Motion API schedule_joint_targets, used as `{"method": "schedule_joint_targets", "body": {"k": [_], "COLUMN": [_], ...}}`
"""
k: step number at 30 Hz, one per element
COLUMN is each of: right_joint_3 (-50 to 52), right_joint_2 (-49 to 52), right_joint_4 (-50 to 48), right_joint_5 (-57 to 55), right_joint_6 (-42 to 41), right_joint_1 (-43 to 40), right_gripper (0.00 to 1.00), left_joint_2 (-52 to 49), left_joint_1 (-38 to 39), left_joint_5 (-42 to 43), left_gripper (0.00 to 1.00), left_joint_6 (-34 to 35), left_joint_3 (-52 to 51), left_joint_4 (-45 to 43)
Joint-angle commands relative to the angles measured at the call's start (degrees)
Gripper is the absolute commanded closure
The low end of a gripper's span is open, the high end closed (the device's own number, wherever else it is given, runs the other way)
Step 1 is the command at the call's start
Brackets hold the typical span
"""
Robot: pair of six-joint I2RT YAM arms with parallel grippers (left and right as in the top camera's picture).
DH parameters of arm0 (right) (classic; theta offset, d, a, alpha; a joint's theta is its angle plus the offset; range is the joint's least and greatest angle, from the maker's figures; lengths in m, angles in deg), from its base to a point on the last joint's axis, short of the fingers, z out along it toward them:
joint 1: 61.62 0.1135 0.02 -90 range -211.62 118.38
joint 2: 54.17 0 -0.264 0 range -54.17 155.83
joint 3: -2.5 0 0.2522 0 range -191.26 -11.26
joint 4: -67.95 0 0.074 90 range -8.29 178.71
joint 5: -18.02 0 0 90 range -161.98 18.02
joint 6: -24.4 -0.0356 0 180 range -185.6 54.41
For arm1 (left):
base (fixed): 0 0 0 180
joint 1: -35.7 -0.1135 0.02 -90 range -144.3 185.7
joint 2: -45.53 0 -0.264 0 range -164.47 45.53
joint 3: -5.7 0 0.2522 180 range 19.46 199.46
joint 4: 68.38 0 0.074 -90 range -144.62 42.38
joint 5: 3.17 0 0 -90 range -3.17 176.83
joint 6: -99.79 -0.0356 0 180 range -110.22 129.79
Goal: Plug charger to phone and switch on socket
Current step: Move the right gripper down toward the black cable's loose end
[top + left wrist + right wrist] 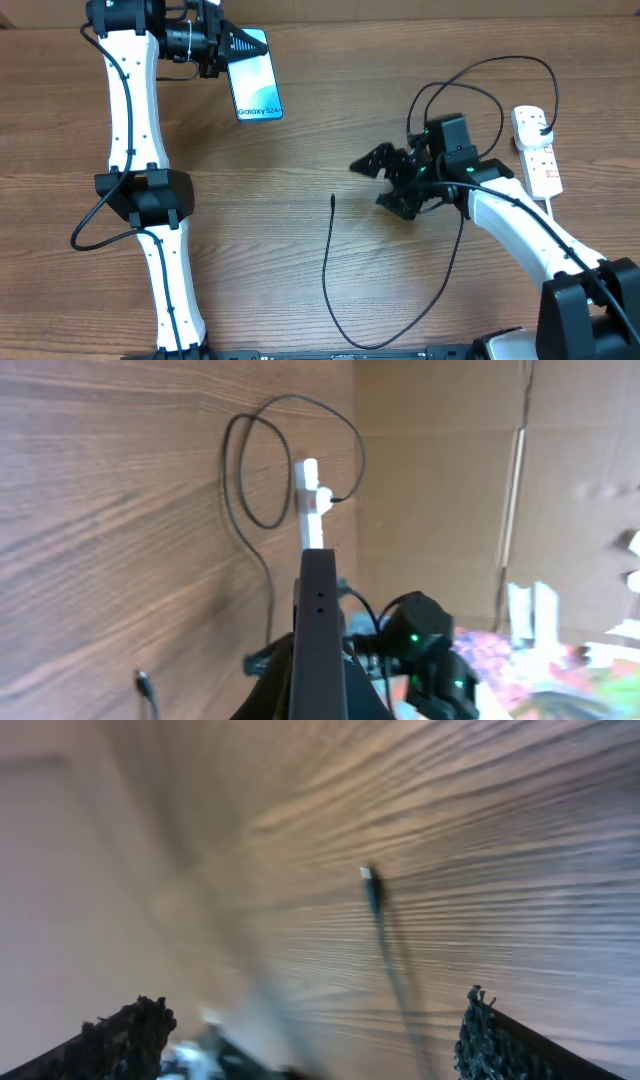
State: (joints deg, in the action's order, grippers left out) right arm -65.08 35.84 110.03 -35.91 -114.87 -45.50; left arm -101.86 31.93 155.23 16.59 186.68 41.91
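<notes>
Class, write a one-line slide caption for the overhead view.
The left gripper grips the phone; the open right gripper hovers beside the charger connector tip, socket to the right of it.

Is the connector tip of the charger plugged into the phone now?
No, the connector tip lies on the table, well apart from the phone.

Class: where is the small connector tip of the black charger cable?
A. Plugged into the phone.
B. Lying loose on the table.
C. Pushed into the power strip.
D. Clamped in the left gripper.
B: the connector tip lies bare on the table, apart from the open right gripper beside it, while the left gripper holds the phone well away from it.
</notes>
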Motion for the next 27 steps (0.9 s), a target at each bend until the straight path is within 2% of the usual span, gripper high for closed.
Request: {"method": "schedule_joint_targets", "body": {"k": [1,9,18,27], "right_joint_3": [-0.57,-2.93,-12.52,-13.75], "right_joint_2": [-0.52,-0.52,-0.42,5.11], "right_joint_4": [1.46,6.08,13.18,14.49], "right_joint_5": [-7.08,-19.45,-33.99,-36.33], "right_joint_6": [11.28,12.31,12.28,11.45], "right_joint_1": [1.62,6.21,17.7,21.46], "right_gripper": [0.06,0.06,0.06,0.12], "left_joint_2": [0.26,0.26,0.26,0.26], "left_joint_1": [0.44,0.42,0.42,0.42], "left_joint_5": [0.48,0.44,1.01,2.25], "left_gripper": [0.96,0.96,0.96,0.96], "left_joint_6": [-6.12,-8.76,-9.35,-8.94], "left_joint_3": [0.46,0.46,0.46,0.46], "left_joint_4": [0.28,0.22,-1.01,-1.14]}}
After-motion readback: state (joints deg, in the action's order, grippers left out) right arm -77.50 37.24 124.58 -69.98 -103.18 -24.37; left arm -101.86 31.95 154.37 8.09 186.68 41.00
